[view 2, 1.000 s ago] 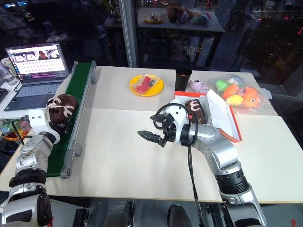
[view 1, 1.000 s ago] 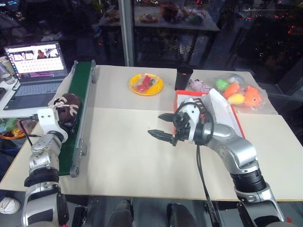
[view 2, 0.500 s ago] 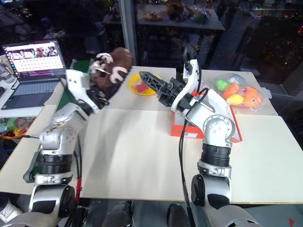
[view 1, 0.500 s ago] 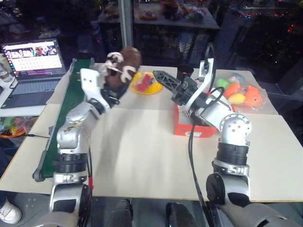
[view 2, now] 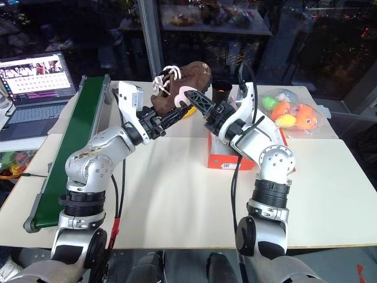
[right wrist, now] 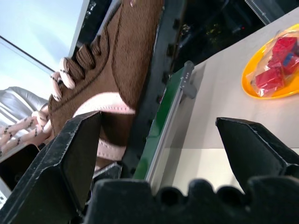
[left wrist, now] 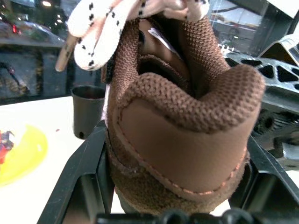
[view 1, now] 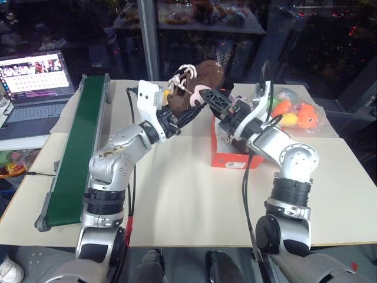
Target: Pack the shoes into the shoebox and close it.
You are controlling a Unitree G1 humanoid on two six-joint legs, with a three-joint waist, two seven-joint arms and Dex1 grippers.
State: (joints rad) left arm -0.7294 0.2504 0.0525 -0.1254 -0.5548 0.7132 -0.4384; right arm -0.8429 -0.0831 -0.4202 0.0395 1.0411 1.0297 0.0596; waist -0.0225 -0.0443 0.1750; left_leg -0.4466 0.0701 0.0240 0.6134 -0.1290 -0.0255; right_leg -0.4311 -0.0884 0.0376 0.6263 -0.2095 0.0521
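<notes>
carrying step: the left gripper (view 2: 171, 113) holds one brown shoe (view 2: 185, 79) up in the air above the table (view 2: 177, 194), between the green conveyor belt (view 2: 68, 147) and the shoebox (view 2: 227, 158).
left gripper: pinching the shoe at its heel end; in the left wrist view the two black fingers (left wrist: 77, 179) press on either side of the heel, with the light laces (left wrist: 100, 25) hanging loose above.
right gripper: the right gripper (view 2: 197, 101) is spread wide, fingers apart and gripping nothing; it sits just beside the raised shoe, and in the right wrist view one finger (right wrist: 70, 154) lies close against the shoe's side with its pale wavy mark.
shoebox: red-orange, resting on the table under the right forearm, near side facing the robot; the arm hides part of its inside, but the other shoe is already in it.
other things: a yellow plate (right wrist: 273, 70) with red pieces, a black cup (left wrist: 88, 109), a bag of coloured toys (view 1: 294, 115) and a laptop (view 1: 32, 79) stand apart from the work.
step in hand (judged): looks like a hand-over or a two-handed steadying of this shoe in mid-air, ahead of placing it.
next move (judged): the right gripper would need to close on the shoe's body before the left lets go, then the shoe must be lowered into the box with the loose laces tucked inside the rim.
remaining (judged): shoe not yet in the box; lid not yet closed.
</notes>
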